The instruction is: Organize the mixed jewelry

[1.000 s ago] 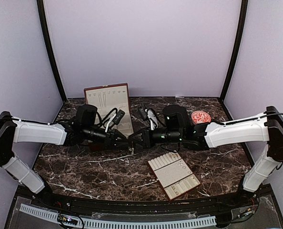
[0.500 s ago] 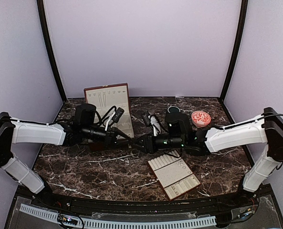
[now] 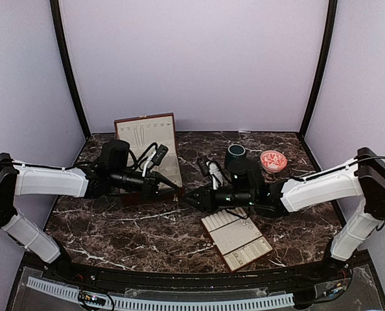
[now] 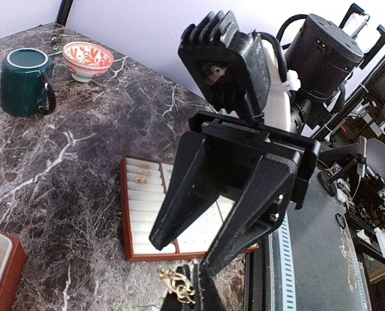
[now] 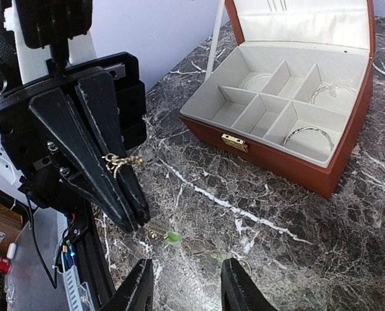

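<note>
The gold jewelry piece (image 5: 122, 162) hangs pinched in my left pincer (image 5: 133, 219), clamped tight, above the bench (image 5: 257, 220) off the wooden box's (image 5: 296, 165) front corner. My right pincer (image 5: 187, 285) has just let go and stands partly open, facing it just apart, so I judge the handover done.
</note>
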